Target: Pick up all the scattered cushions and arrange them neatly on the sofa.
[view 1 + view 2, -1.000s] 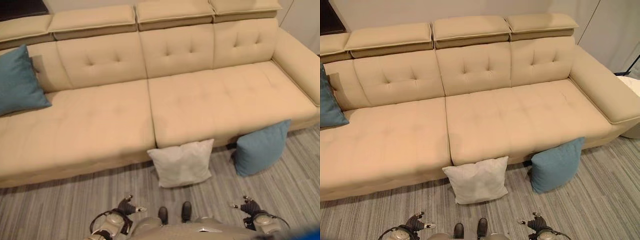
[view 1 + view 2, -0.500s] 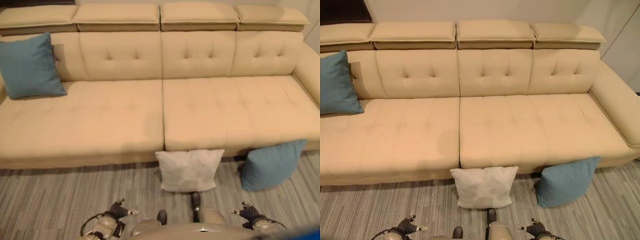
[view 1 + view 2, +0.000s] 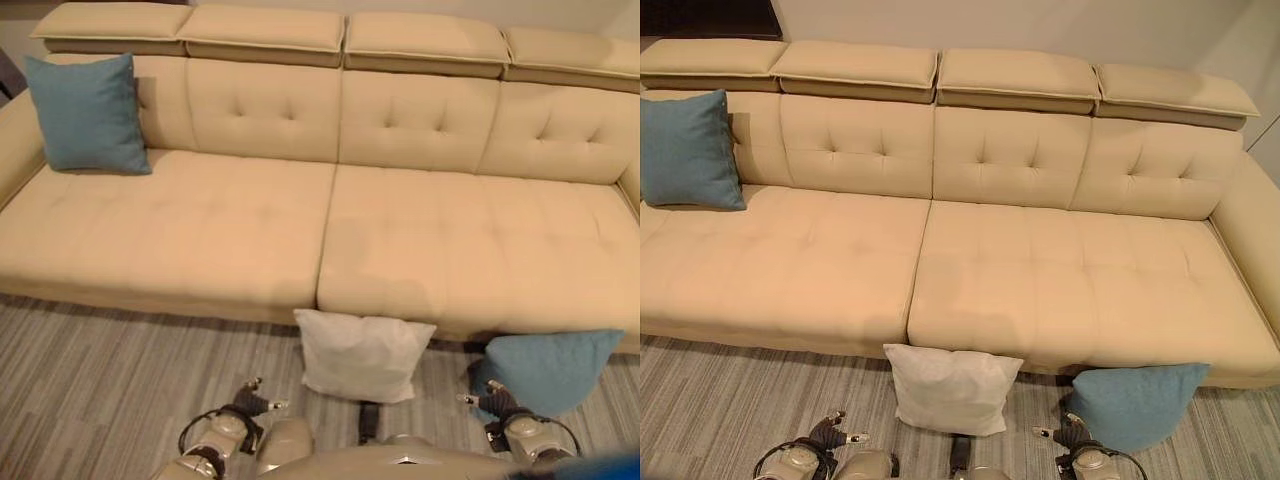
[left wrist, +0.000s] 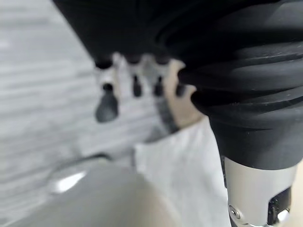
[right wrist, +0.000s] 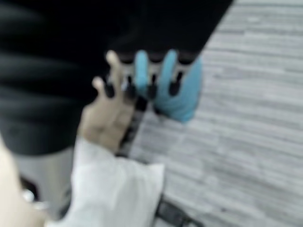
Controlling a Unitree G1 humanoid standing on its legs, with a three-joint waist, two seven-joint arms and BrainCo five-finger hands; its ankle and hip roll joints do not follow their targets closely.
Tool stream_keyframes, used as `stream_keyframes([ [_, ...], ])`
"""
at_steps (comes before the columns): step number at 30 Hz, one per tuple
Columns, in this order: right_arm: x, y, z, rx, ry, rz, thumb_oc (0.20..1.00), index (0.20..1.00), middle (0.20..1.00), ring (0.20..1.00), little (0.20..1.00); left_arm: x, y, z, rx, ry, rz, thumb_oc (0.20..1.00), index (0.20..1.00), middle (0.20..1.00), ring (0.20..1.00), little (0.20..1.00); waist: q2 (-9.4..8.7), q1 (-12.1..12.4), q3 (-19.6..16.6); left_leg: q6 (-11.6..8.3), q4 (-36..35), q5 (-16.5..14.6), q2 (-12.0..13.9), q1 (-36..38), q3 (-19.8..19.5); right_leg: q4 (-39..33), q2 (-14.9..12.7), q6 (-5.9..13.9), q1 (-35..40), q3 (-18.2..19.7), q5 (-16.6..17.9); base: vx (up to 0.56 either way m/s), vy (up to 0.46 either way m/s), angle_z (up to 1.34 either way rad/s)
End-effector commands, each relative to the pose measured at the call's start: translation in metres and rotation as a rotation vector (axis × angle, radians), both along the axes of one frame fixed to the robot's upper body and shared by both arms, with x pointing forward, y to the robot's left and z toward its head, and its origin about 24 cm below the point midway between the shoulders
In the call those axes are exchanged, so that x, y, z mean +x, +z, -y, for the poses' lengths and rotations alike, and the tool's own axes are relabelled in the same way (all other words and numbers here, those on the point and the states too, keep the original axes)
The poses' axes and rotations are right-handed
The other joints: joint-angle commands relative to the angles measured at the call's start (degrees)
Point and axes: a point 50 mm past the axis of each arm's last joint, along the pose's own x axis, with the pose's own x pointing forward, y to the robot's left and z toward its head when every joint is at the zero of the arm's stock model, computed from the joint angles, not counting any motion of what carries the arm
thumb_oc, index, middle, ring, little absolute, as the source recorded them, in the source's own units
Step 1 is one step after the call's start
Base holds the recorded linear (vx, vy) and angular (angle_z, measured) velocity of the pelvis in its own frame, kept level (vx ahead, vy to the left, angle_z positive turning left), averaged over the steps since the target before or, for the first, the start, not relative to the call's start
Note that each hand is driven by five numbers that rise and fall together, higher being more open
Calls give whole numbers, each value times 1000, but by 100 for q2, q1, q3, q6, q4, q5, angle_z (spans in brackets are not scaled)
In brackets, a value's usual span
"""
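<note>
My left hand point(image 3: 250, 402) and right hand point(image 3: 492, 400), both empty with relaxed fingers, hang low before the white square fabric cushion point(image 3: 362, 354) between them and the teal cushion point(image 3: 548, 366) just beyond my right, both propped against the beige tufted sofa point(image 3: 330, 230) for pickup.

My head cameras look down on the sofa point(image 3: 330, 230) from above the floor point(image 3: 100, 370). Both wrist cameras sit close, sharing the white cushion point(image 4: 184, 175) between them.
</note>
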Motion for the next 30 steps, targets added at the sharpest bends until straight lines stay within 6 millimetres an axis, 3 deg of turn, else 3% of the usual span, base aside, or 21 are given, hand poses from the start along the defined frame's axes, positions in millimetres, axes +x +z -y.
stream_keyframes([
  [1,-8,3,17,-54,10,-11,1000,1000,1000,1000,1000,-3,1,-8,11,11,2,1000,1000,1000,1000,1000,75,-35,-171,183,-238,93,-132,-17,31,961,-170,700,-73,413,-654,103,88,-26],
  [6,-7,4,16,-58,8,-4,1000,1000,1000,1000,1000,2,5,-18,31,44,24,1000,1000,1000,1000,1000,40,-12,-180,272,-337,53,-166,33,27,1098,-210,720,-203,473,-691,46,60,-29],
  [11,22,16,20,-75,-24,108,1000,1000,1000,1000,1000,32,22,-30,35,133,165,1000,1000,1000,1000,1000,49,10,39,338,-177,24,-208,-453,84,1396,-228,738,-869,516,-640,-116,34,-14],
  [14,58,36,23,-91,-28,253,1000,1000,1000,1000,1000,69,46,-34,8,214,355,1000,1000,1000,1000,1000,103,7,295,347,103,84,-242,-1256,118,1835,-272,721,-1836,530,-578,-234,20,-7],
  [15,58,36,23,-91,-28,253,1000,1000,1000,1000,1000,69,46,-34,8,214,355,1000,1000,1000,1000,1000,103,8,294,347,104,84,-241,-1258,118,1836,-272,721,-1837,530,-578,-175,3,-5],
  [16,77,49,25,-107,-23,335,1000,1000,1000,1000,1000,87,60,-35,-13,247,457,1000,1000,1000,1000,1000,111,-2,409,334,289,126,-239,-1681,144,2013,-308,723,-2273,516,-550,-160,-9,3],
  [20,118,83,24,-155,3,516,1000,1000,1000,1000,1000,120,89,-34,-37,282,630,1000,1000,1000,1000,1000,174,-39,687,281,758,200,-203,-2601,155,2411,-363,725,-3157,488,-550,-167,-11,6],
  [21,118,83,24,-155,3,516,1000,1000,1000,1000,1000,120,89,-34,-37,282,630,1000,1000,1000,1000,1000,174,-39,686,281,759,200,-203,-2602,155,2411,-363,725,-3158,488,-550,-106,-12,5],
  [22,129,92,23,-167,12,556,1000,1000,1000,1000,1000,128,96,-31,-48,282,663,1000,1000,1000,1000,1000,195,-48,755,268,843,216,-187,-2852,148,2513,-374,720,-3421,487,-553,-23,-20,4],
  [23,137,100,22,-178,16,588,1000,1000,1000,1000,1000,136,102,-28,-58,280,693,1000,1000,1000,1000,1000,216,-55,791,239,987,44,-176,-3019,114,2661,-348,737,-3596,534,-708,-72,-37,4],
  [26,164,128,22,-232,26,701,1000,1000,1000,1000,1000,161,128,-21,-77,266,804,1000,1000,1000,1000,1000,270,-93,831,240,1357,58,-177,-3993,50,3032,-352,740,-4572,535,-708,-89,-33,3],
  [27,164,128,21,-232,26,701,1000,1000,1000,1000,1000,161,128,-21,-77,266,805,1000,1000,1000,1000,1000,271,-95,816,240,1368,56,-177,-4018,49,3041,-352,740,-4596,534,-711,-114,-61,5],
  [28,179,146,19,-240,25,775,1000,1000,1000,1000,1000,176,145,-17,-102,261,870,1000,1000,1000,1000,1000,272,-127,844,238,1534,68,-163,-4485,3,3202,-355,736,-5032,557,-708,-52,-37,2],
  [30,184,152,19,-246,20,797,1000,1000,1000,1000,1000,182,154,-15,-104,247,905,1000,1000,1000,1000,1000,291,-138,851,238,1610,64,-168,-4703,-18,3303,-355,739,-5254,557,-724,-62,-39,-1],
])
